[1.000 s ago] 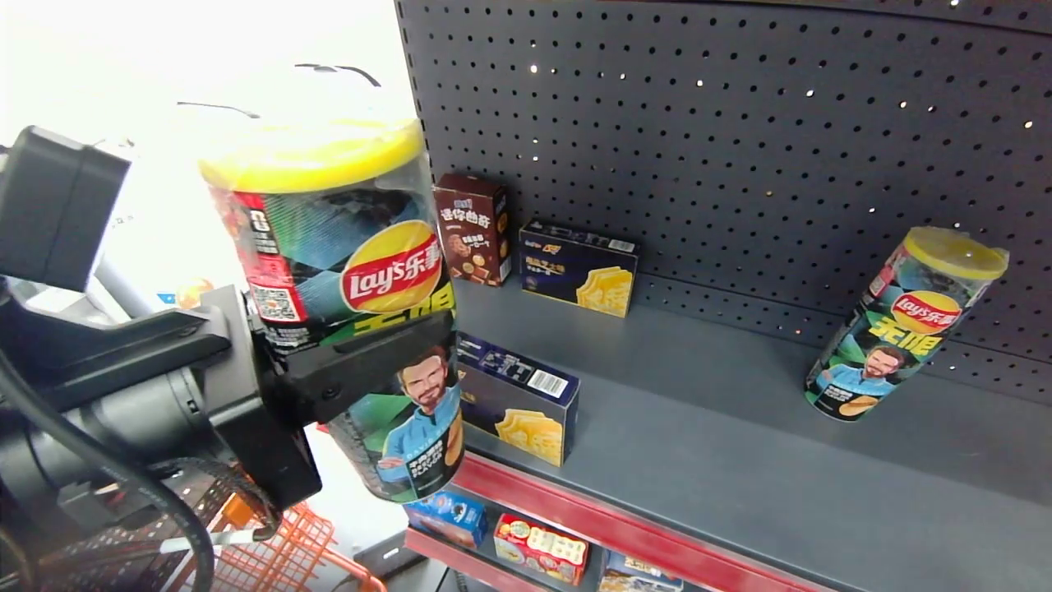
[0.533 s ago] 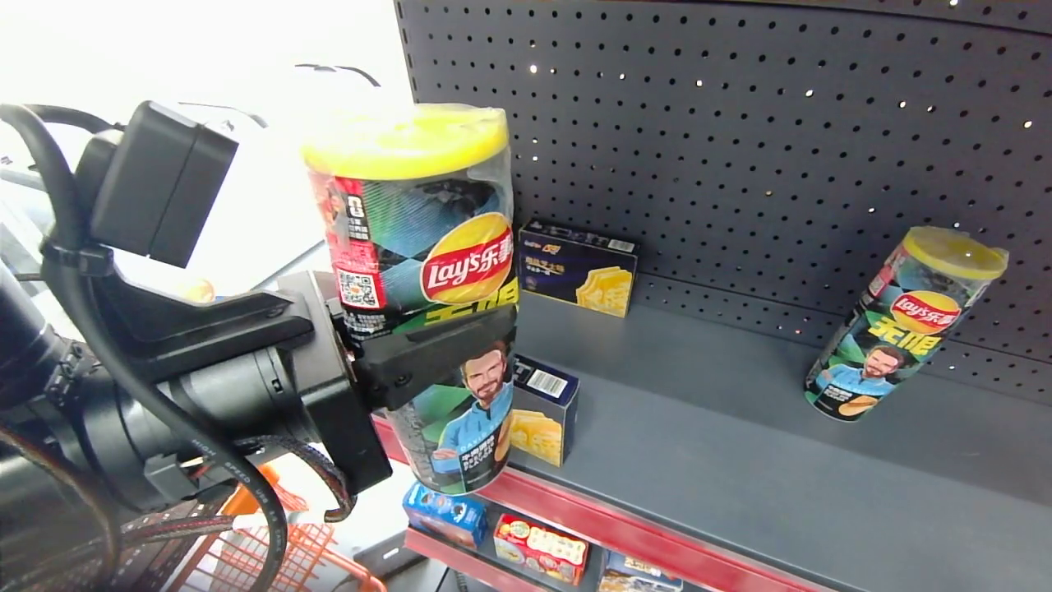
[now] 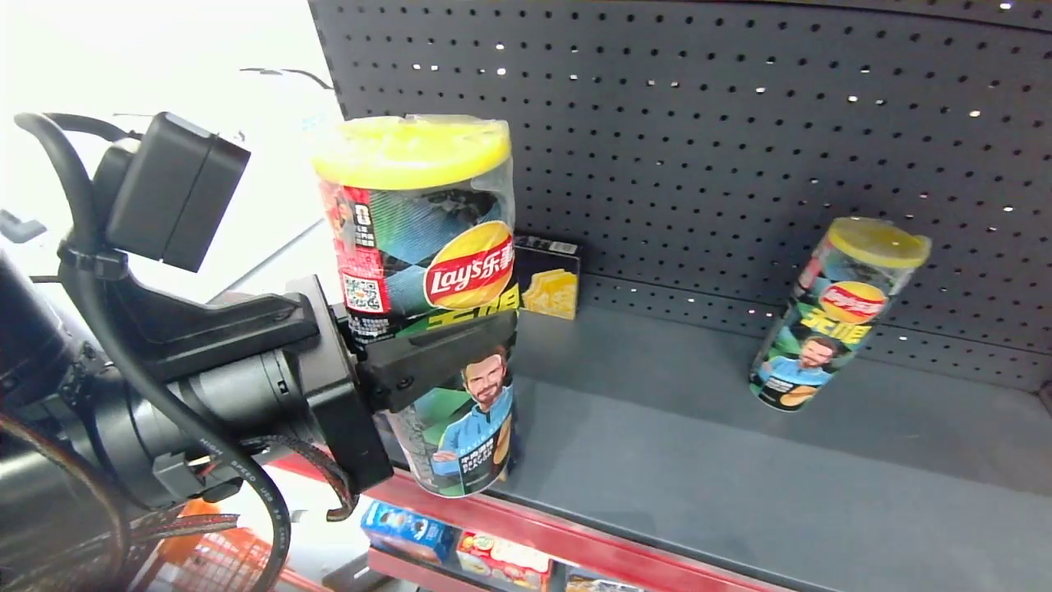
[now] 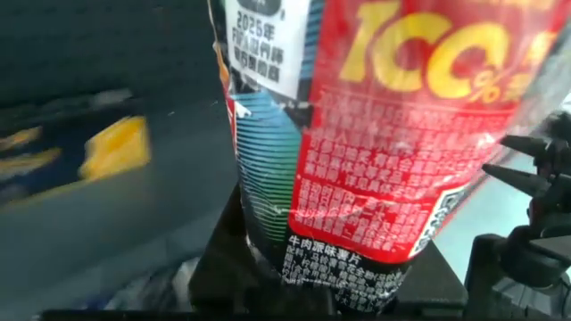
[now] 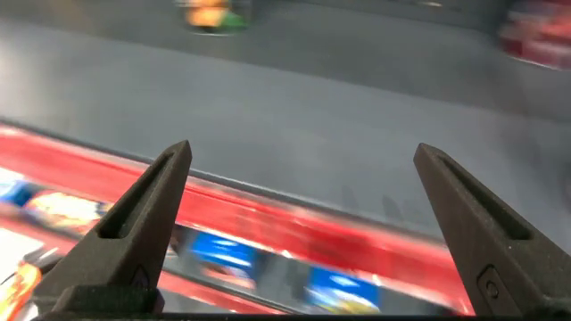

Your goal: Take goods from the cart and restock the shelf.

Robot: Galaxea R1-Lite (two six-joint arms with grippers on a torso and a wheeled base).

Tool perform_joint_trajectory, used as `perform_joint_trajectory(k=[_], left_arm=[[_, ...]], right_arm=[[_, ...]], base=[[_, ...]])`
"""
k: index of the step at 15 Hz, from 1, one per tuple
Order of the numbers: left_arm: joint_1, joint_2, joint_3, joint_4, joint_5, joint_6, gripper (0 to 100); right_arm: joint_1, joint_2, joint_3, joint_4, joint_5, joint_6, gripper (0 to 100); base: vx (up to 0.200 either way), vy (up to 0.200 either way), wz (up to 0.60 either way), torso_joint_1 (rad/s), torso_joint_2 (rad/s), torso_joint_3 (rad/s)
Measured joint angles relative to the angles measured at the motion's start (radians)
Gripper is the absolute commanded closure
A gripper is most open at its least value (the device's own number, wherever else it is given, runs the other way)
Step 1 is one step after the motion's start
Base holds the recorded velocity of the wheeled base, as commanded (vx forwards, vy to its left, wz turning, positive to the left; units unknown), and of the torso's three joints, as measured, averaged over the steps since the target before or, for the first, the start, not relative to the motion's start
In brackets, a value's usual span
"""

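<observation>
chips can (image 3: 419, 271) sits upright in the left gripper (image 3: 440, 353), whose fingers are clamped around its middle. over the last second it has travelled from out beside the shelf (image 3: 699, 460) to the shelf's front left corner, its base now showing against the red front edge (image 3: 575, 538) (the head camera has swung too, so the shelf sliding left in the picture is not goods moving). a second chips can (image 3: 830, 316) is by the pegboard, well to the right, and a dark box (image 3: 549, 275) peeks from behind the held one. the right gripper (image 5: 303, 150) hangs empty, fingers spread wide, near the shelf front. the carry looks nearly done; pushing in, lowering and letting go remain, i judge.
</observation>
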Motion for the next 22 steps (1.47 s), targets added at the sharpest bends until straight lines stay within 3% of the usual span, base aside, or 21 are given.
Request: perform_joint_trajectory(k=[4, 16, 18, 22], left_arm=[[0.0, 0.003, -0.001, -0.016, -0.003, -0.003, 100], [0.002, -0.007, 0.035, -0.016, -0.001, -0.006, 100], [0.019, -0.02, 0.044, -0.016, -0.002, -0.009, 100], [0.107, -0.063, 0.103, -0.018, -0.035, -0.008, 100]], right_arm=[[0.0, 0.0, 0.0, 0.0, 0.0, 0.0, 0], [0.0, 0.0, 0.0, 0.0, 0.001, -0.001, 0], [0.0, 0.0, 0.0, 0.0, 0.006, -0.004, 0], [0.0, 0.0, 0.0, 0.001, 0.037, -0.014, 0]], base=[[0.0, 0.0, -0.6, 0.0, 0.0, 0.004], [0.0, 0.0, 0.0, 0.0, 0.0, 0.0], [0.0, 0.0, 0.0, 0.0, 0.0, 0.0], [0.0, 0.0, 0.0, 0.0, 0.0, 0.0]])
